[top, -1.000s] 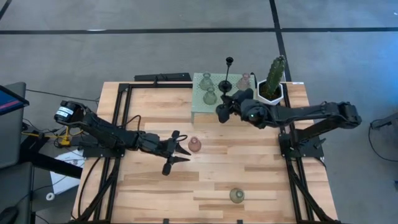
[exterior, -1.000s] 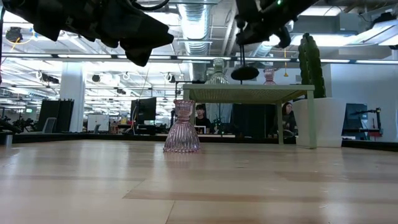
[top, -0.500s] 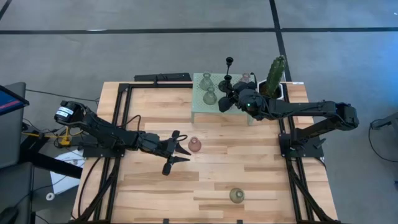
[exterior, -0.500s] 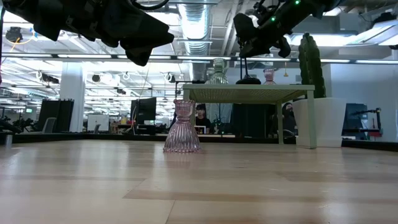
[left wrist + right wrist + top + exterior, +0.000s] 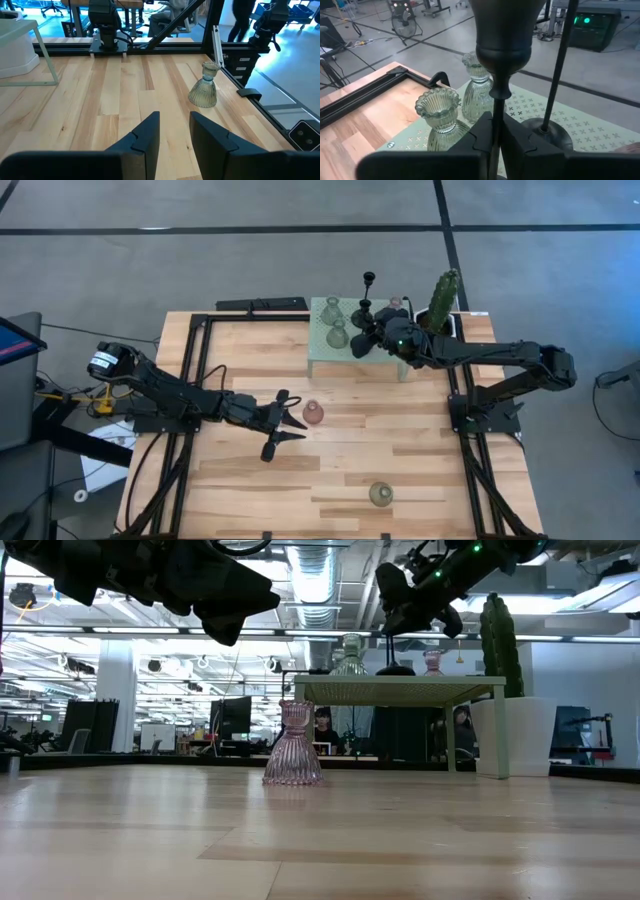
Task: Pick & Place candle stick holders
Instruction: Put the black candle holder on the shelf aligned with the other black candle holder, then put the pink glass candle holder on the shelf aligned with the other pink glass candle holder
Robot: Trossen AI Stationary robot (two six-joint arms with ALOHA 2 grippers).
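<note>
The right gripper [image 5: 366,340] sat over the mint-green mesh stand [image 5: 322,352], its fingers [image 5: 482,131] nearly closed around the thin stem of a black candle holder [image 5: 502,35]. Beside it stood two green glass holders [image 5: 440,117] and a tall black stem holder [image 5: 367,295]. The left gripper [image 5: 290,420] hovered partly open and empty next to the pink holder [image 5: 313,413]; another green holder [image 5: 380,494] stood near the table's front edge
</note>
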